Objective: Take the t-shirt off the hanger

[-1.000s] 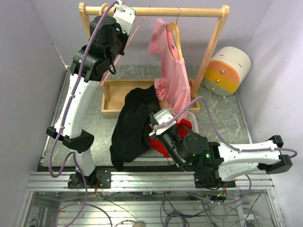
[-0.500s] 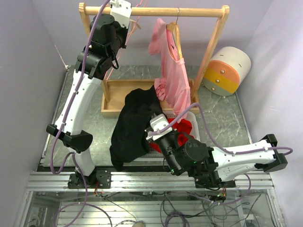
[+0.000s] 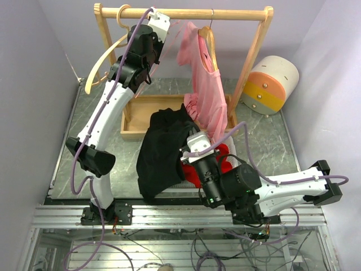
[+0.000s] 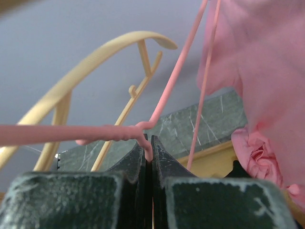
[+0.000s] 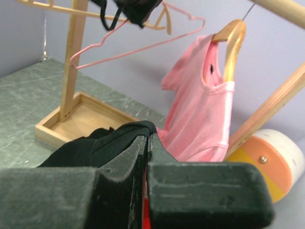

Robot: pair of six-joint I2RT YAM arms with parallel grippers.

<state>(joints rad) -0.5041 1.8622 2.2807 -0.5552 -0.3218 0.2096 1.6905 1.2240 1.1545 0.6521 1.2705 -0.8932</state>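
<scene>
My left gripper is shut on the neck of a bare pink wire hanger and holds it up by the rack's top rail. That gripper is high at the rear in the top view. The hanger also shows in the right wrist view. My right gripper is shut on the edge of a black t-shirt. The black t-shirt hangs from it, clear of the pink hanger, draped in front of the rack. In the top view the right fingertips are visible against the shirt.
A pink t-shirt hangs on a wooden hanger on the rail. An empty wooden hanger hangs at the rail's left end. The rack's wooden tray base, a white basket with red clothes and a white, orange and yellow round object stand on the table.
My left arm swung right along the rail with the pink hanger, uncovering the empty wooden hanger at left. My right gripper shifted slightly right, still holding the black t-shirt.
</scene>
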